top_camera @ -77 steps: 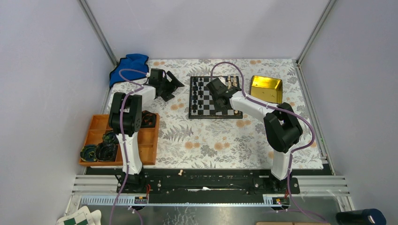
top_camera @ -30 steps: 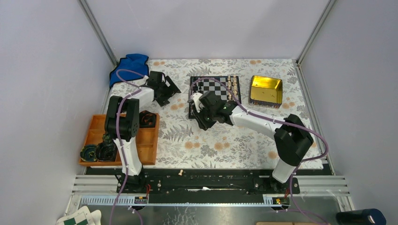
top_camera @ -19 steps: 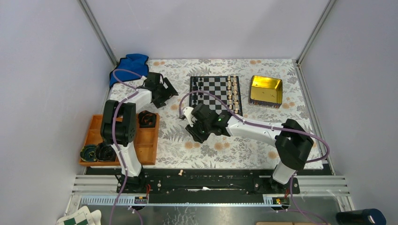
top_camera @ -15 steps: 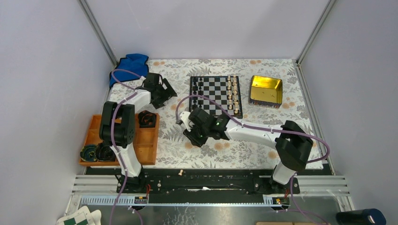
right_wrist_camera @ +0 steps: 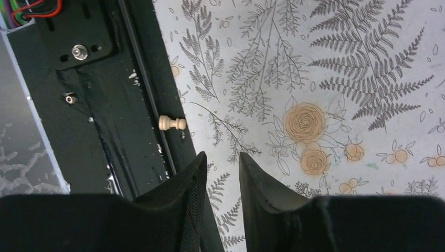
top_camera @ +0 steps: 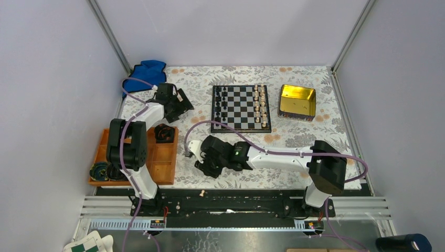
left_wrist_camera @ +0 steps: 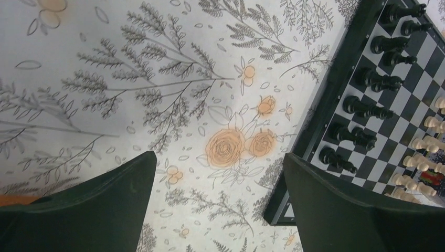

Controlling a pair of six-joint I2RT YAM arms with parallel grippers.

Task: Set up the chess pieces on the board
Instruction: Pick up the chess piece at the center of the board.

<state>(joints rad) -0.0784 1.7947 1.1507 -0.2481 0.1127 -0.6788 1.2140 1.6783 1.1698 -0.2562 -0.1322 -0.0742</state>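
Observation:
The board (top_camera: 241,127) lies at the back middle of the floral mat. Black chess pieces (top_camera: 221,105) line its left columns and pale ones (top_camera: 260,105) its right columns. One pale pawn (top_camera: 202,193) lies alone on the black rail at the near edge; in the right wrist view that pawn (right_wrist_camera: 172,123) lies on its side. My right gripper (top_camera: 201,167) hovers low over the mat just behind it, and there the right gripper (right_wrist_camera: 221,157) is open by a narrow gap and empty. My left gripper (left_wrist_camera: 218,157) is wide open over bare mat, left of the board's border (left_wrist_camera: 343,79).
A gold tin (top_camera: 297,101) stands right of the board. An orange tray (top_camera: 163,157) with dark items sits at the left, under the left arm. A blue cloth (top_camera: 147,71) lies in the back left corner. The black rail (top_camera: 246,198) runs along the mat's near edge.
My right arm has swung off the board toward the near left, down to the mat by the rail. Its jaws have narrowed a little. The left gripper has drifted slightly left.

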